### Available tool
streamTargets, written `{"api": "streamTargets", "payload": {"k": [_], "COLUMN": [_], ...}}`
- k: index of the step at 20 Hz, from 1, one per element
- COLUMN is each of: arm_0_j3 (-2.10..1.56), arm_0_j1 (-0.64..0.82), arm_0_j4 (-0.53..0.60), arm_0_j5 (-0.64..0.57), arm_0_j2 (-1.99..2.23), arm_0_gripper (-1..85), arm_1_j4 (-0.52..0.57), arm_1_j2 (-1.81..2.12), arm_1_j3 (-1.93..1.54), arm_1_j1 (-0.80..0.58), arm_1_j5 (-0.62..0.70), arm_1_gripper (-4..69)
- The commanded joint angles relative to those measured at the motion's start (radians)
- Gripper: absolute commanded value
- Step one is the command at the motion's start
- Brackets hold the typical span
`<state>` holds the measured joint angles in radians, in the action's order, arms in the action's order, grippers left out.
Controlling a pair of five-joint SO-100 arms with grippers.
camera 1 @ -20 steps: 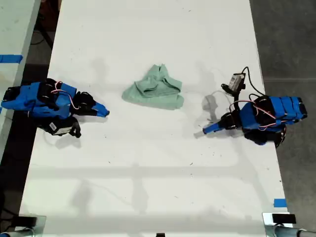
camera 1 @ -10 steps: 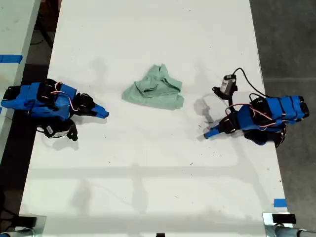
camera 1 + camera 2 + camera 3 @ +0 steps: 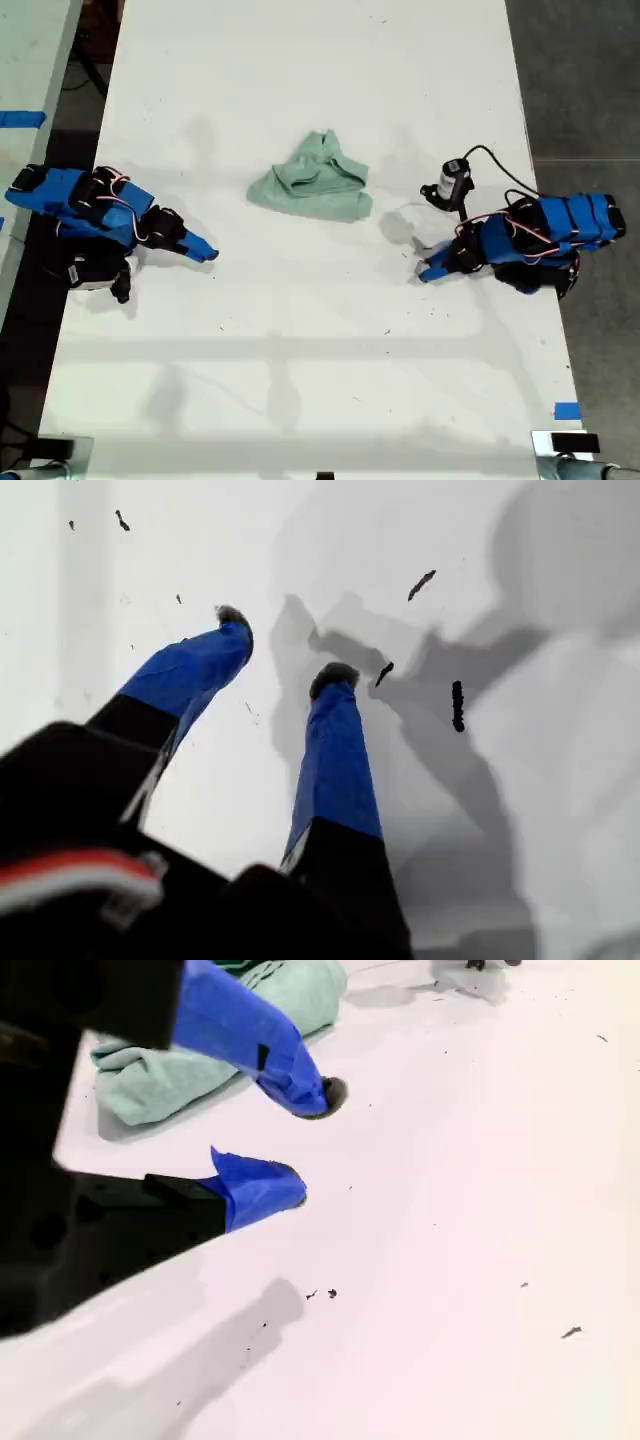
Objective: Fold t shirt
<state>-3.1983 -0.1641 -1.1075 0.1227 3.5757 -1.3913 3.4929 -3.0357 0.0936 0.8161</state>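
T shirt [image 3: 315, 185] lay bunched and wrinkled on the white table [image 3: 300, 380], a pale green, roughly triangular bundle. Nothing touched it.

My second gripper [image 3: 205, 252] sat low over the table, well apart from the shirt, toward the exterior view's left and a bit below it. Its jaws were spread with nothing between them. In the second wrist view that gripper [image 3: 308, 1140] showed two blue-taped fingertips [image 3: 255, 1188] with bare table in the gap, and the shirt [image 3: 180, 1070] lay just beyond them, off to one side.

My first gripper [image 3: 425, 270] was on the other side of the shirt, toward the exterior view's right and below it, also clear of the cloth. Its jaws were spread too and held nothing. The first wrist view showed the gripper [image 3: 285, 650] over bare table with dark specks and grey shadows, no cloth in sight. A small wrist camera [image 3: 452, 185] with a black cable stuck out from that arm, level with the shirt.
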Motion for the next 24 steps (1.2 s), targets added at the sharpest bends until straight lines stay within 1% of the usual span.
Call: {"api": "streamTargets", "payload": {"k": [1,24], "arm_0_j3": [-0.009,-0.009], "arm_0_j1": [-0.026,-0.028], "arm_0_j4": [0.005,0.005], "arm_0_j5": [-0.005,-0.005], "arm_0_j2": [0.006,0.006], "arm_0_gripper": [11.0,11.0], "arm_1_j4": [0.025,0.025], "arm_1_j2": [0.008,0.008], "arm_1_j3": [-0.058,-0.058], "arm_1_j1": [-0.005,-0.005], "arm_1_j5": [0.015,0.015], "arm_1_gripper": [14.6,11.3]}}
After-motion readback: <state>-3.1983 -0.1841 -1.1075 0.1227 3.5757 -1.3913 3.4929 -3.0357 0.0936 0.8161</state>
